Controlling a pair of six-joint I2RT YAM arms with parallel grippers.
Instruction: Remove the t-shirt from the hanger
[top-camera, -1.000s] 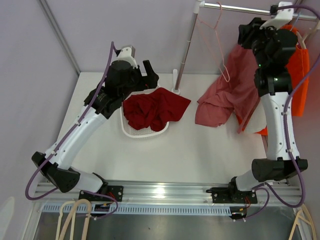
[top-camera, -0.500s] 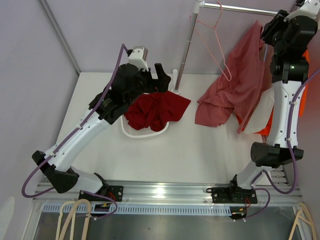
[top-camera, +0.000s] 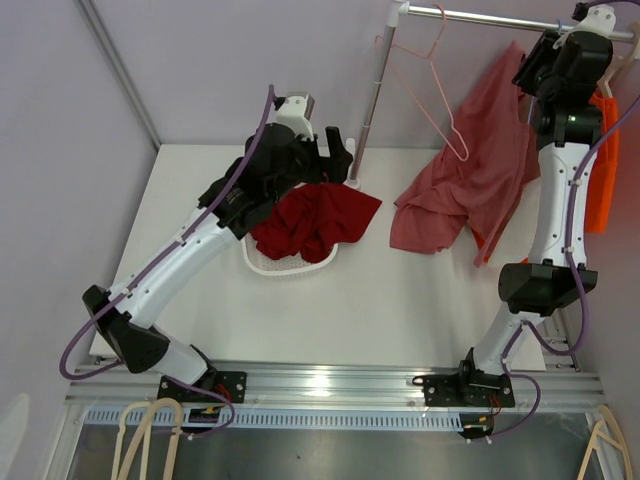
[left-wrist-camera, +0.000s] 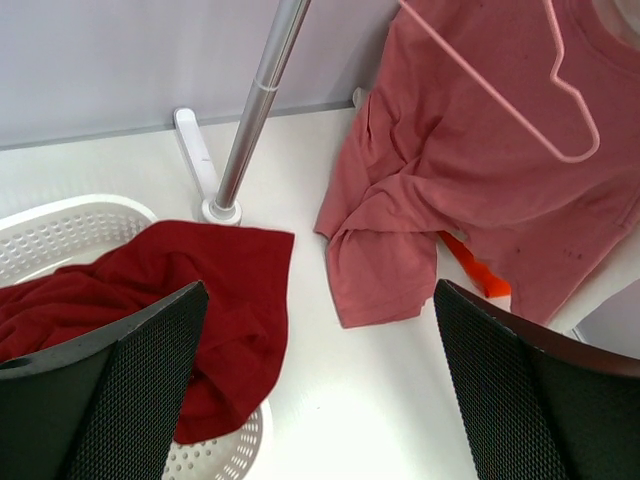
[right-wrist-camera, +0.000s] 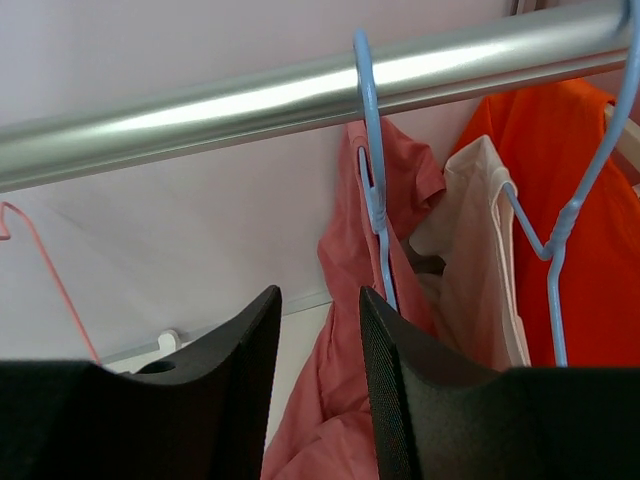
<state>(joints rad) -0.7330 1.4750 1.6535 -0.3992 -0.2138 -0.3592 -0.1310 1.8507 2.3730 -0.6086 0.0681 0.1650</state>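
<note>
Left end effector (left-wrist-camera: 320, 330) wide apart; right end effector (right-wrist-camera: 320, 305) at blue hanger (right-wrist-camera: 372, 180), grip unclear.

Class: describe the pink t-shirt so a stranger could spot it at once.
Find the metal rail at the far right. Of the clothes hanging there, the pink t-shirt is leftmost, trailing onto the table. Its neighbours are an orange garment and a white garment.

Pink t-shirt (left-wrist-camera: 480, 200) beside red cloth (left-wrist-camera: 215, 290)
</note>
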